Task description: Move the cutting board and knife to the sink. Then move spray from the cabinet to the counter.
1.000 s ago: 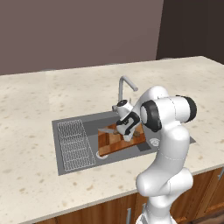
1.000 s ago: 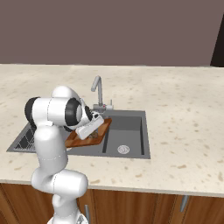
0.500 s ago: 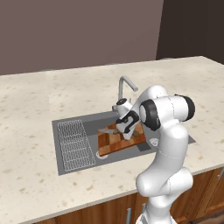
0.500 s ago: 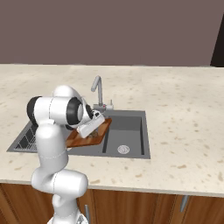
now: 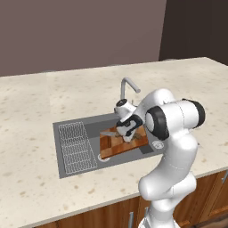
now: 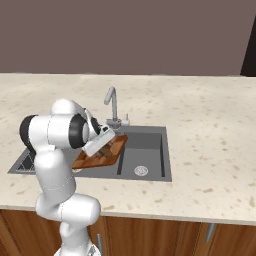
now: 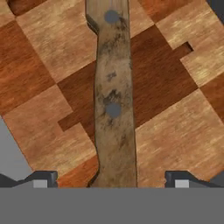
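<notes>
From here I have the white arm bent down over the dark grey recessed sink [image 5: 75, 129], which is set into the beige speckled stone table [image 5: 35, 98]. The rectangular reddish-brown patchwork wooden cutting board [image 5: 116, 146] lies in the sink, next to the wire rack section [image 5: 75, 147], below the silver gooseneck faucet [image 5: 127, 86]. In the right base view the board [image 6: 95, 159] seems to rest tilted, one edge up near the sink's divider, though the arm covers much of it and I can't be sure.

Hand view: the small knife's greyish-brown wooden handle [image 7: 113, 100], with two grey rivets, lies flat on the board [image 7: 52, 65], running straight up the frame. The two dark fingers [image 7: 113, 178] stand wide apart, one tip to each side of the handle, neither touching it: released, nothing held. The blade is out of the frame, past the top edge.

From the left base camera, the fingers [image 5: 124, 132] sit just above the board's middle.
</notes>
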Robot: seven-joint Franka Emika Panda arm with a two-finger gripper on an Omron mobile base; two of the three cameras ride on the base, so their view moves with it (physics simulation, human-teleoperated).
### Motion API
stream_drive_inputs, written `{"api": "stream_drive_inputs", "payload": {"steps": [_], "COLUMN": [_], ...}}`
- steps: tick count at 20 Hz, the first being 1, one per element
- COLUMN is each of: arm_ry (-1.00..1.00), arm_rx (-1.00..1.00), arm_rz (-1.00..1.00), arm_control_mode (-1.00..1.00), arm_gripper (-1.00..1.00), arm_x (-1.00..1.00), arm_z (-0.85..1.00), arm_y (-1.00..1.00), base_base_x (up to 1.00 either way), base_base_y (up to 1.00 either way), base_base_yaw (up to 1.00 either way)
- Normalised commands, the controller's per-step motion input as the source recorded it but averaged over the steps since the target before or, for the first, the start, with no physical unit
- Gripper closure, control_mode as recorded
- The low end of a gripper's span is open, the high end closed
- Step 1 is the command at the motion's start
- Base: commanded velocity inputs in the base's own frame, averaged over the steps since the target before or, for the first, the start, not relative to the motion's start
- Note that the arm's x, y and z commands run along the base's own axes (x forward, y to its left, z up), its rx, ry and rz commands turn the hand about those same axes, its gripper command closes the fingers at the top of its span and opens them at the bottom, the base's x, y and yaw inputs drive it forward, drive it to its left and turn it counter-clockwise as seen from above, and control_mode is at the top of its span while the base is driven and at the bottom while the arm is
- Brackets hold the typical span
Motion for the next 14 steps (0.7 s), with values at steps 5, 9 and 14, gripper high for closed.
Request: {"api": "stream_drive_inputs", "payload": {"steps": [5, 9, 14], "arm_ry": [-0.06, -0.01, 0.0], "arm_rx": [0.0, 0.0, 0.0], "arm_rz": [-0.07, -0.11, -0.13], "arm_control_mode": [-1.0, -1.0, -1.0], "arm_gripper": [-1.0, -1.0, -1.0], "arm_x": [-0.48, -0.74, -0.84], "arm_z": [0.49, 0.46, 0.55], "arm_y": [0.36, 0.28, 0.15], "base_base_x": [0.0, 0.0, 0.0], "base_base_y": [0.0, 0.0, 0.0], "base_base_yaw": [0.0, 0.0, 0.0]}}
